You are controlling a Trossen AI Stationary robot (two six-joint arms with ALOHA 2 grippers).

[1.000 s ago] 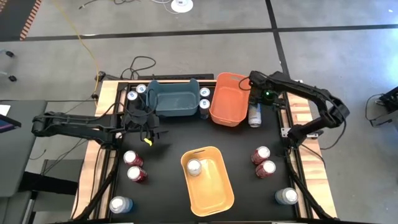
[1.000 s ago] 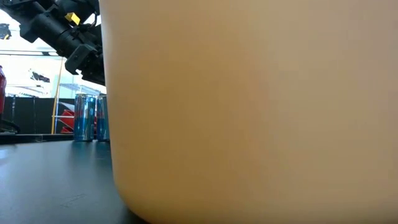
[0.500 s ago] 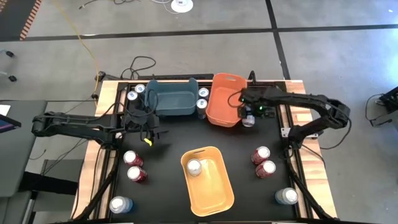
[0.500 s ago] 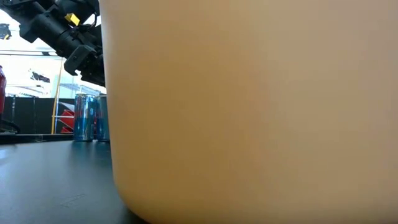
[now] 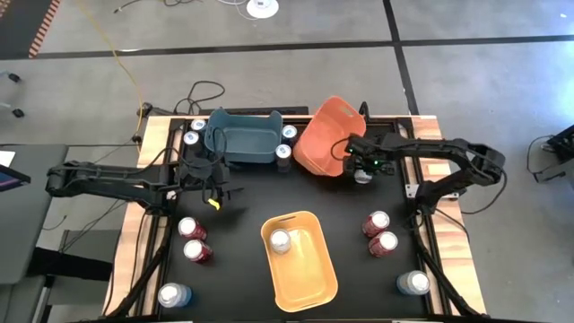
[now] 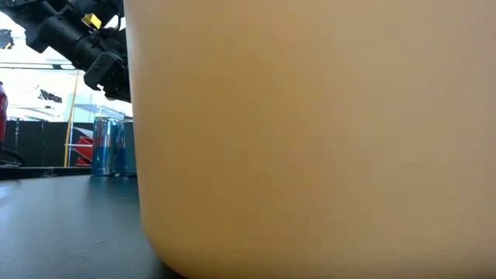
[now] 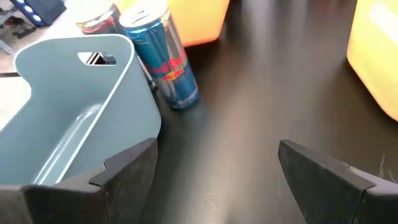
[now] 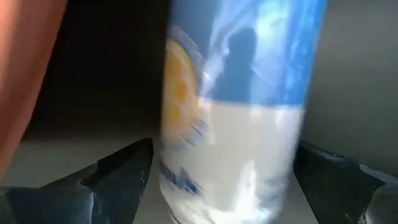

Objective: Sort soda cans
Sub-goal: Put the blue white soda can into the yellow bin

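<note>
Straddling silver can [image 8: 233, 155], R gripper [image 5: 361, 170] open by orange bin [image 5: 318, 148]; L gripper [image 5: 213, 184] open.

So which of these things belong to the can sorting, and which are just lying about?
Job: soda cans, teal bin, orange bin, yellow bin.
Lying about: floor cables, white disc on the floor.

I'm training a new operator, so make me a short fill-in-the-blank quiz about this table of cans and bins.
1. The yellow-orange bin holds exactly ____ can.
2. The right gripper is beside the ____ bin.
3. The can between the right gripper's open fingers is silver and ____.
4. The left gripper is near the ____ bin.

Missing words: one; orange; blue; teal
</note>
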